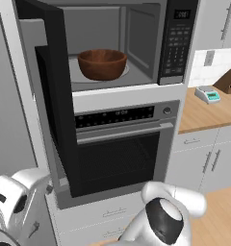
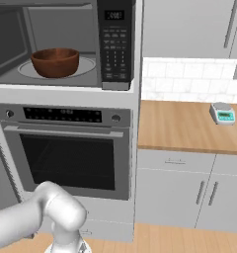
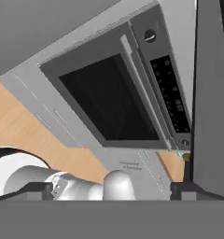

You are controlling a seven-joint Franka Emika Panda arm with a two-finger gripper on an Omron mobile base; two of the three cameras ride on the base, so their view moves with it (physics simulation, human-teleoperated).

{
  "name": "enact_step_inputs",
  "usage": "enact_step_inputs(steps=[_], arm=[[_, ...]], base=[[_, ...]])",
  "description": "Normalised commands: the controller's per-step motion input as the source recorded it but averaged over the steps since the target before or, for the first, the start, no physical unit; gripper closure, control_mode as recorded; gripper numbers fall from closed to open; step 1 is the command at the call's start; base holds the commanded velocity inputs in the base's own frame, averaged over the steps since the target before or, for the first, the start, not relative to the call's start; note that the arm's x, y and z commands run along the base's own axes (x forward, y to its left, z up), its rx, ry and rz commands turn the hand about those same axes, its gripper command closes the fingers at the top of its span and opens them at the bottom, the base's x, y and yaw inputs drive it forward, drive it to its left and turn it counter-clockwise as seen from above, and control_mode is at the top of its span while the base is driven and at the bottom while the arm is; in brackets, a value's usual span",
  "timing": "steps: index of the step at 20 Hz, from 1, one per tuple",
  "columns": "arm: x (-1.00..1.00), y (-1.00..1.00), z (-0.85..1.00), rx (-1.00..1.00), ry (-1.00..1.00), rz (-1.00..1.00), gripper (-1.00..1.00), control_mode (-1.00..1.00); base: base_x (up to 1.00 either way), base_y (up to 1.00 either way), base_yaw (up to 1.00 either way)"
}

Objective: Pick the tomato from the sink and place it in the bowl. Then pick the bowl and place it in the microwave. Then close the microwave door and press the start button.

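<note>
With the dark brown wooden bowl [image 1: 102, 64] seated inside the black-and-steel microwave [image 1: 177, 43], bring your released, empty end effector [image 3: 113, 190] behind the wide black door [image 1: 57, 103] and push it shut squarely.

The bowl [image 1: 102, 64] hides its contents; the microwave door [image 1: 50, 72] is cropped.

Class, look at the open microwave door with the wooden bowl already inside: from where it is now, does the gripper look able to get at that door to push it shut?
Probably yes. The microwave door swings wide open to the left, its outer face and edge exposed, and the open gripper sits low beside it, nothing between.
</note>
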Motion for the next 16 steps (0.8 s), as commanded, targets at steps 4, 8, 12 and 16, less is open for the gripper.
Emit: enact_step_inputs(steps=[4, 8, 12, 16], arm=[[0.78, -0.35, 0.03, -0.08, 0.06, -0.02, -1.0, -1.0], [0.08, -0.94, 0.0, -0.05, 0.01, 0.0, -1.0, -1.0], [-0.16, -1.0, 0.13, -0.05, -0.06, 0.0, -1.0, -1.0], [-0.01, -1.0, 0.39, -0.03, -0.16, 0.0, -1.0, -1.0]], base=[[0.0, 0.0, 0.0], [0.0, 0.0, 0.0], [0.0, 0.0, 0.0], [0.0, 0.0, 0.0]])
